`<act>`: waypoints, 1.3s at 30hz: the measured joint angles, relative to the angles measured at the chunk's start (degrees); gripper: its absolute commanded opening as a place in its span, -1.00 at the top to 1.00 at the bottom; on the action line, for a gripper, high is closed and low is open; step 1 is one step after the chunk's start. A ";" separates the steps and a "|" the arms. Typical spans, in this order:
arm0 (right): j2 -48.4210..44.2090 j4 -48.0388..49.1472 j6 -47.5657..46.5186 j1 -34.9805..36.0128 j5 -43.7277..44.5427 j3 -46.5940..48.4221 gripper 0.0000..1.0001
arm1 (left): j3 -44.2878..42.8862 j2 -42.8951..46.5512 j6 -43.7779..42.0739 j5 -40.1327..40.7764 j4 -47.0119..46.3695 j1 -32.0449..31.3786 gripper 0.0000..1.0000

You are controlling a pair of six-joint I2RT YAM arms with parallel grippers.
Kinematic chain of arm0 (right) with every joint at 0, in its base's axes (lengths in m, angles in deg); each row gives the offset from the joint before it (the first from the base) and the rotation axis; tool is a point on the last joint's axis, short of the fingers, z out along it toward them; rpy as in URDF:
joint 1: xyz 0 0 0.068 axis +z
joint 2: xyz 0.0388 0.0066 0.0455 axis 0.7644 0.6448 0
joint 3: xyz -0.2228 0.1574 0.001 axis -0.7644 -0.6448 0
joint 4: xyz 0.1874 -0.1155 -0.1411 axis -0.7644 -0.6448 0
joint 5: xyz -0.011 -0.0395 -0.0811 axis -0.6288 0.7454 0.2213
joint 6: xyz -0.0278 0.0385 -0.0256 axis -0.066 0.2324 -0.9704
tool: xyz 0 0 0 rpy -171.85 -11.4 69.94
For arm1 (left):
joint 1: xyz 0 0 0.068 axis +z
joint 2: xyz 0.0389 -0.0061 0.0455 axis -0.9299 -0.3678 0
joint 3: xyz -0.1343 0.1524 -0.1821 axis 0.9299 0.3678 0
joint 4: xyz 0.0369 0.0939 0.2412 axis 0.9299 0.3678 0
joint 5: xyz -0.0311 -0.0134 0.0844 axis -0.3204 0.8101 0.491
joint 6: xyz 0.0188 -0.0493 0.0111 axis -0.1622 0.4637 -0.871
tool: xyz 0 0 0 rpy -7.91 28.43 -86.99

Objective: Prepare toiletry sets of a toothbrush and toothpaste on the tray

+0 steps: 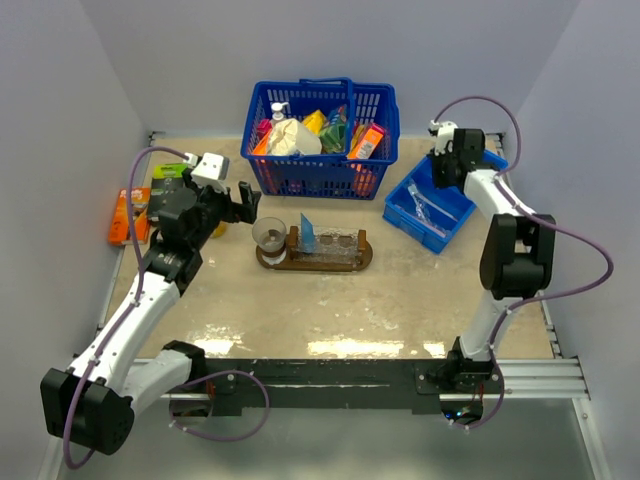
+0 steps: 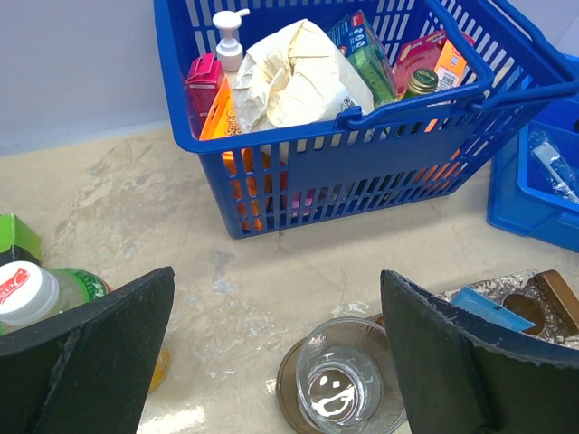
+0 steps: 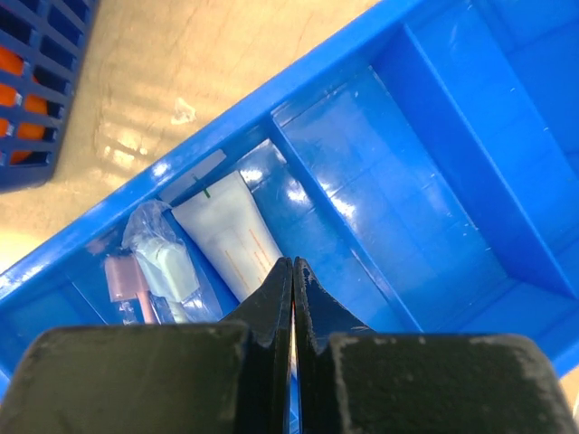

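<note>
The right gripper [image 3: 292, 282] is positioned inside the blue plastic bin [image 3: 434, 136], with both jaws pressed fully together. The white toothpaste tube [image 3: 226, 237] lies flat in a narrow compartment of the bin. In the right wrist view its long axis runs diagonally from upper left down to the fingertips, so its near end lies below the closed tips. The jaws have not pinched that end, because the fingers are well above it. A clear-wrapped packet [image 3: 158, 262] lies just beside the tube on its left; its contents cannot be identified with certainty. The right arm is the nearer arm to the bin. The oval wooden tray [image 1: 313, 265] stands well apart, to the left of the bin on the surface and in front of the blue basket [image 1: 320, 170]. The tray carries a blue wedge-shaped tube [image 1: 307, 232] upright beside a clear glass cup. The left gripper [image 2: 276, 298] is fully open and holds nothing. It hovers near the left end of the tray, above the glass cup [image 2: 348, 384]. A transfer to the tray would therefore require travel leftward from the bin.
</note>
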State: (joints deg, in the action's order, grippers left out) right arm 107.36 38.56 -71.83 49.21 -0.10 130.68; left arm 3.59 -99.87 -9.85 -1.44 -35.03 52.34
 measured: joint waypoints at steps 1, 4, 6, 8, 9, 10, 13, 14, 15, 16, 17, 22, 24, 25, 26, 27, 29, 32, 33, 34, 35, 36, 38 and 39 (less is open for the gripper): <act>0.26 -0.33 0.00 0.00 -0.02 0.11 1.00 | 0.02 0.13 -0.02 0.00 -0.02 0.00 -1.00; 1.97 -1.66 -0.04 0.00 -0.28 0.76 0.90 | 0.00 0.35 -0.02 0.00 0.00 0.00 -1.00; 3.54 -2.64 -0.07 0.00 -0.35 1.05 0.79 | 0.00 0.42 -0.02 -0.02 -0.02 0.00 -1.00; 4.74 -3.52 -0.13 0.00 -0.33 1.03 0.66 | 0.02 0.44 -0.04 -0.04 -0.02 0.00 -1.00; 5.42 -3.93 -0.20 0.00 -0.33 1.01 0.48 | 0.02 0.46 -0.04 -0.07 -0.02 0.00 -1.00; 5.84 -4.20 -0.35 0.00 -0.31 0.98 0.37 | 0.02 0.46 -0.04 -0.13 -0.02 0.00 -1.00; 6.51 -5.09 -0.90 0.00 -0.26 0.96 -0.01 | 0.20 0.46 -0.04 -0.17 -0.02 0.00 -1.00; 6.51 -5.35 -1.16 0.00 -0.24 0.96 -0.04 | 0.28 0.46 -0.04 -0.17 -0.04 0.00 -1.00; 6.51 -5.18 -1.51 0.00 -0.22 1.01 -0.06 | 0.35 0.46 -0.04 -0.17 0.00 0.00 -1.00; 6.49 -5.31 -1.75 -0.04 -0.50 1.09 -0.06 | 0.39 0.46 -0.04 -0.17 -0.04 0.00 -1.00; 6.56 -5.57 -2.10 -0.09 -0.59 1.22 -0.06 | 0.44 0.46 -0.04 -0.17 -0.04 0.00 -1.00; 10.14 -7.52 -3.78 -0.09 -0.79 5.07 -0.07 | 0.52 0.46 -0.07 -0.13 -0.02 0.00 -1.00; 11.65 -7.65 -4.04 -0.15 -0.83 6.19 -0.08 | 0.55 0.46 -0.11 -0.07 0.00 0.00 -1.00; 12.13 -7.87 -4.15 -0.17 -1.07 6.71 -0.07 | 0.55 0.46 -0.11 0.00 -0.02 0.00 -1.00; 12.39 -8.31 -4.31 -0.13 -1.20 7.15 -0.08 | 0.55 0.46 -0.13 0.04 -0.02 0.00 -1.00; 12.50 -8.79 -4.55 -0.11 -1.22 7.56 -0.07 | 0.55 0.46 -0.13 0.09 -0.02 0.00 -1.00; 13.09 -9.42 -4.98 -0.09 -1.18 8.37 -0.08 | 0.55 0.46 -0.15 0.09 0.00 0.00 -1.00; 13.35 -9.70 -5.22 0.00 -0.98 8.72 -0.08 | 0.55 0.46 -0.20 0.11 -0.02 0.00 -1.00; 13.35 -9.68 -5.25 0.00 -0.87 8.72 -0.06 | 0.55 0.46 -0.20 0.13 -0.02 0.00 -1.00; 13.42 -9.64 -5.22 0.07 -0.72 8.72 -0.03 | 0.55 0.46 -0.20 0.13 0.00 0.00 -1.00; 13.44 -9.57 -5.22 0.11 -0.39 8.72 0.02 | 0.55 0.46 -0.20 0.15 -0.02 0.00 -1.00; 13.53 -9.49 -5.18 0.20 0.09 8.72 0.15 | 0.55 0.46 -0.20 0.15 0.00 0.00 -1.00; 13.73 -9.03 -5.18 0.39 0.98 8.72 0.30 | 0.55 0.46 -0.20 0.24 -0.02 0.00 -1.00; 13.94 -8.33 -5.20 0.68 1.97 8.68 0.41 | 0.55 0.46 -0.20 0.28 0.00 0.00 -1.00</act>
State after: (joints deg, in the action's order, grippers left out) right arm 121.30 30.23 -77.03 49.88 1.87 139.35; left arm 4.14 -99.41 -10.05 -1.16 -35.03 52.34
